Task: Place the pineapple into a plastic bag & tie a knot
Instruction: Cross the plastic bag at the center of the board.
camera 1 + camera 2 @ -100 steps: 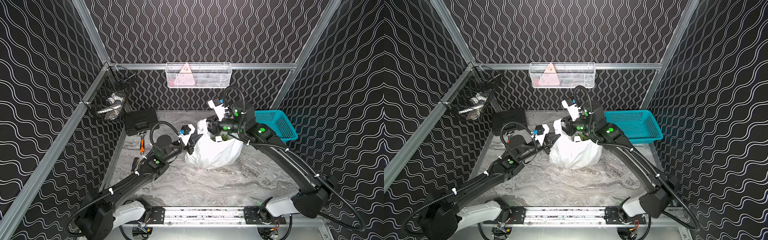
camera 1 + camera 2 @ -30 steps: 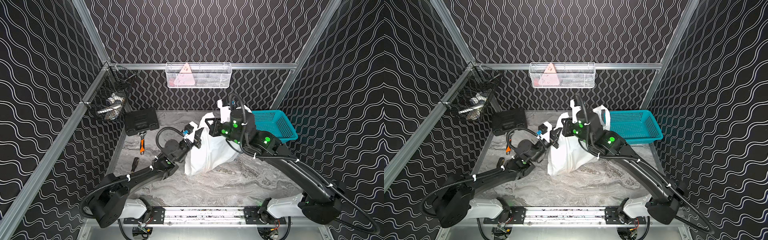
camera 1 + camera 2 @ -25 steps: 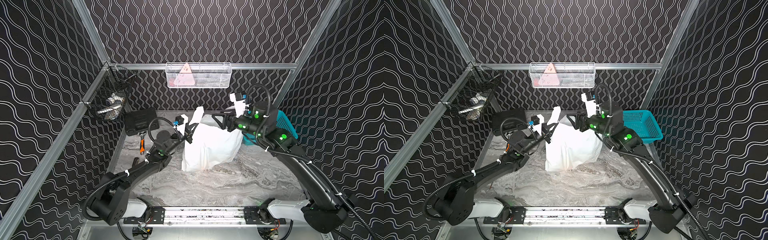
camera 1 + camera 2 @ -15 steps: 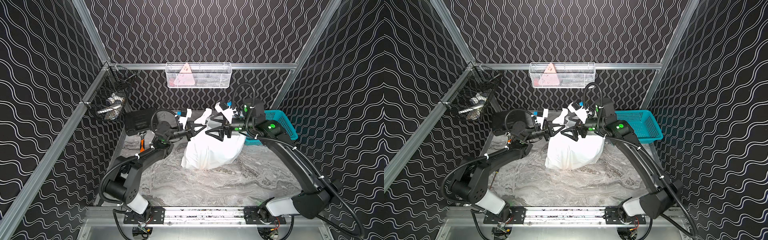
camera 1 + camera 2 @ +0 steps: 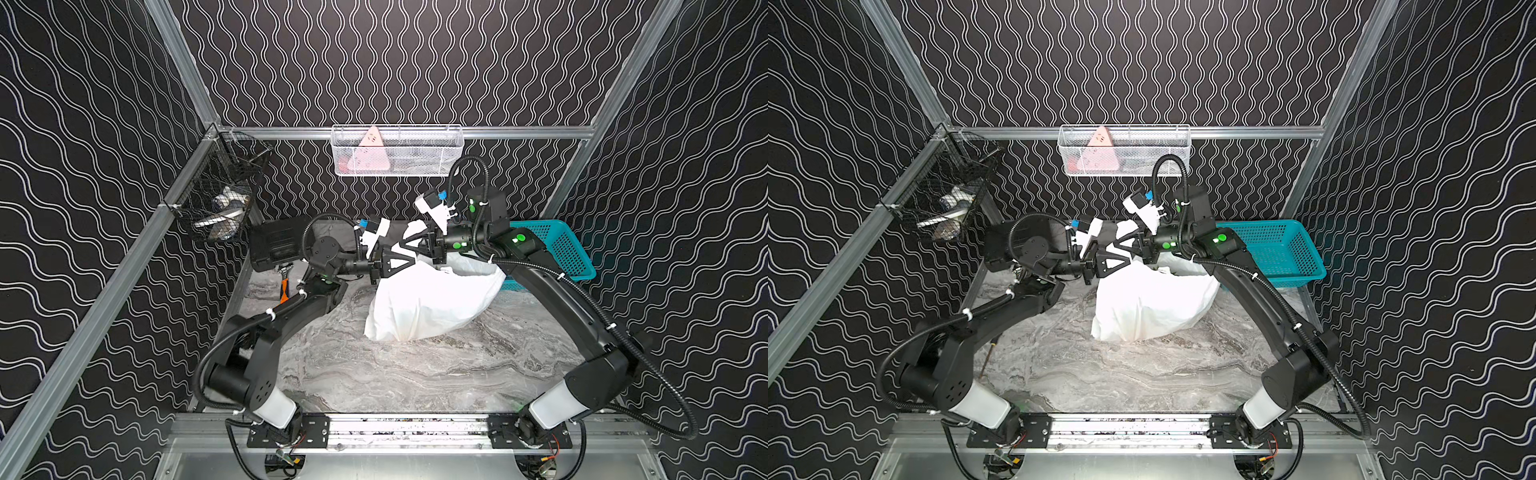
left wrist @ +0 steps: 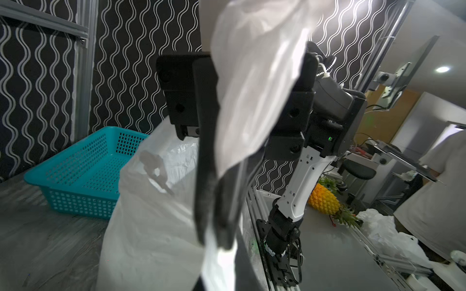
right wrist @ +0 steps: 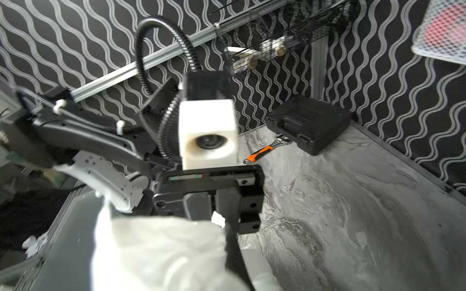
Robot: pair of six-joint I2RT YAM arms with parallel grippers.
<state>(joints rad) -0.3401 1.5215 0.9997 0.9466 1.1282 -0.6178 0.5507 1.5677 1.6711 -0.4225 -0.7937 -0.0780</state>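
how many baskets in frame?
3: black wire basket on the left side rail, white mesh basket on the back rail, teal perforated basket on the table right of the plastic bag.

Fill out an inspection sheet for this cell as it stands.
Surface: grey marbled tabletop, no spills seen.
Job's things: white plastic bag slumped at centre-back, handle strips raised; contents hidden; knot not discernible.
Clutter: teal basket, black case, orange-handled wrench.
Grippers: left gripper and right gripper meet above the bag, both shut on its handle strips.
Cables: black conduits loop over both wrists, no snag seen.
Surroundings: wavy-patterned walls; white mesh basket and black wire basket hung on the frame.
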